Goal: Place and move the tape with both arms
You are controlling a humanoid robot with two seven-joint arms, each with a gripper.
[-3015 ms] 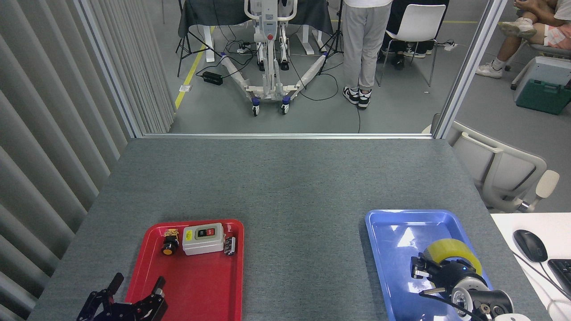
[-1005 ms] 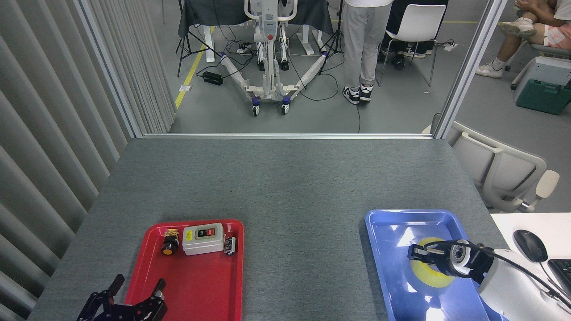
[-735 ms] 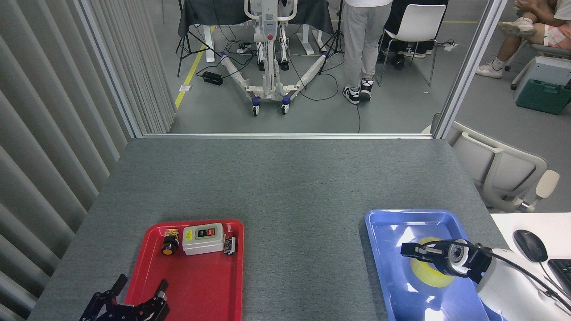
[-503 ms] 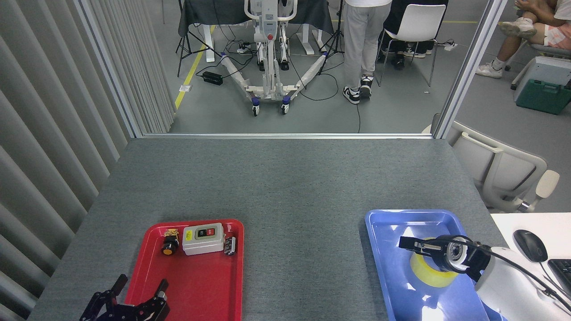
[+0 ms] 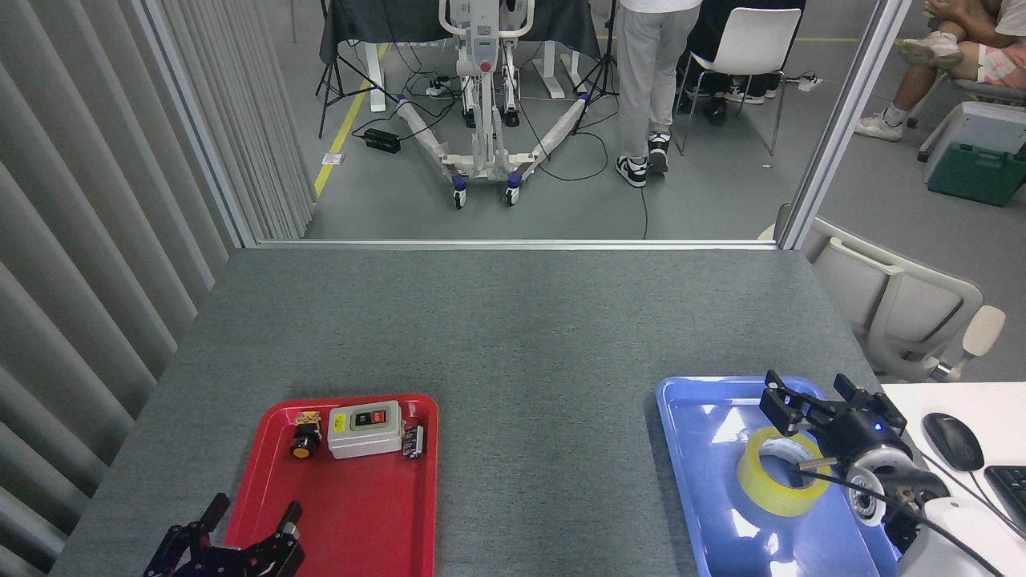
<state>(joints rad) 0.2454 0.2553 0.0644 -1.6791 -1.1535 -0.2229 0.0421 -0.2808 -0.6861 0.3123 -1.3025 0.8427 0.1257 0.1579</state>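
Head view shows the tape point(image 5: 779, 482) lying flat, core upward, in the blue tray point(image 5: 699, 449) at the near right of the counter point(image 5: 513, 336). The right pincer point(image 5: 809, 399) hangs just beyond the far edge of the roll, apart from it, with its fingers spread and nothing between them. The left pincer point(image 5: 244, 525) sits low at the near left, beside the near left corner of the red tray point(image 5: 353, 513), fingers likewise spread and empty. The red tray carries a white switch box point(image 5: 365, 429), a black-and-orange push button point(image 5: 304, 441) and a small dark part point(image 5: 414, 441) along its far edge; its near half is bare. Judge the step in hand as the placing stage: the roll rests in the blue tray and the right pincer is clear of it, so the roll is free. If the move stage falls to the right arm, you must bring the right pincer down over the roll, set one finger inside the white core and one outside the yellow wall, then close until the wall is pinched. Keep the cable point(image 5: 882, 493) trailing along the right wrist clear of the roll. If the roll is destined for the left arm, carry it toward the middle of the counter, since the two trays lie well apart.
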